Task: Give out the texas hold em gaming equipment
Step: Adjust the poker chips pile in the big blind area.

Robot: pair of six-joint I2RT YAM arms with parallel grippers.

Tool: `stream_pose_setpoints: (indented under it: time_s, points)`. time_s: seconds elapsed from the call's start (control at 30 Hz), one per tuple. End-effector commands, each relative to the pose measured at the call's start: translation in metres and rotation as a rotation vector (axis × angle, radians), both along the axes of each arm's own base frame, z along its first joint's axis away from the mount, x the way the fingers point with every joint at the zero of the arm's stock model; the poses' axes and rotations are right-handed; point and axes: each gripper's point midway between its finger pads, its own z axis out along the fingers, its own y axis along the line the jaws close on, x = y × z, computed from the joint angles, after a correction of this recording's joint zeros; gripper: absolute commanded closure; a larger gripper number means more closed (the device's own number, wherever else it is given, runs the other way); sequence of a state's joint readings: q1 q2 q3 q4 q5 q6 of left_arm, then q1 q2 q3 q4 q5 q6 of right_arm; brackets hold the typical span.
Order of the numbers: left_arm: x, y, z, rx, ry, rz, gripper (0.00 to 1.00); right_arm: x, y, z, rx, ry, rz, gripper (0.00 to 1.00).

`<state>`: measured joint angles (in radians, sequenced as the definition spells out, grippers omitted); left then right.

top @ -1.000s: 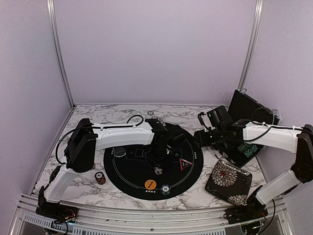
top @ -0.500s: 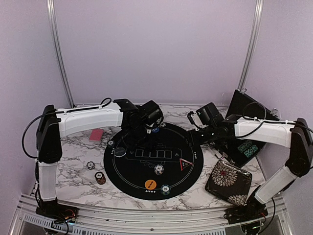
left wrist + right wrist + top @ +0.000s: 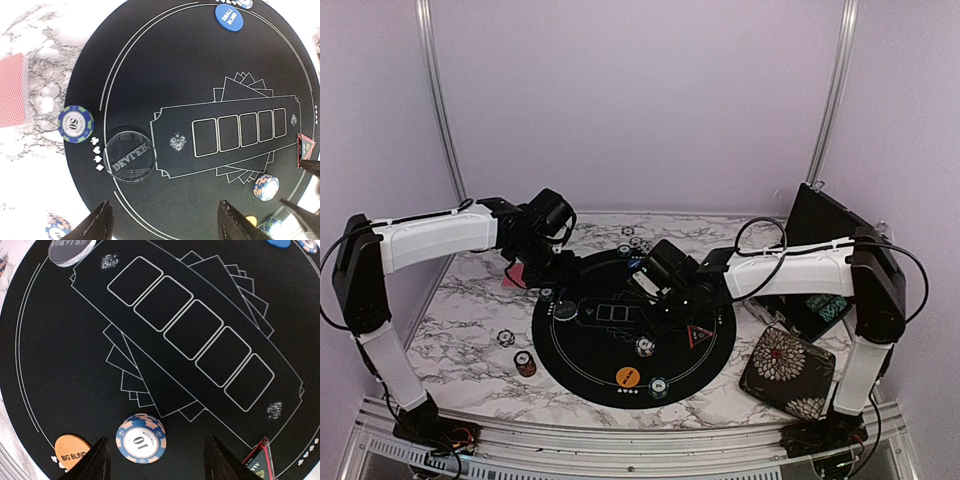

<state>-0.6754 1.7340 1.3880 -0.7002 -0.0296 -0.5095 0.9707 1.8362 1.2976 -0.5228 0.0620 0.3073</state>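
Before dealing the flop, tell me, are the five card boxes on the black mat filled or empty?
Empty. All five outlined boxes show only bare black mat; no card lies in any of them.

Pink-red cards [image 3: 12,91] partly off-frame

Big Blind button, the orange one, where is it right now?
In the top view, the orange Big Blind button sits at the near edge of the round black mat, just left of a striped chip and below the 10 chip.

High rear overview, close downward wrist views, shared mat [image 3: 590,360]
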Motion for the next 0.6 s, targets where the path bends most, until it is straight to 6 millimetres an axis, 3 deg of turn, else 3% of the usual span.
stream_pose_setpoints:
  time_s: [0.0, 0.3, 0.57]
  points:
    - [0.003, 0.000, 0.011, -0.074, -0.037, -0.021, 0.27, -0.012, 0.014, -0.004, -0.039, 0.027, 0.019, 0.39]
    - [0.001, 0.001, 0.001, -0.105, -0.023, -0.028, 0.27, -0.017, 0.012, -0.032, -0.117, 0.063, 0.006, 0.39]
    - [0.002, 0.000, -0.001, -0.110, -0.018, -0.035, 0.27, -0.014, 0.014, -0.044, -0.141, 0.069, 0.002, 0.38]
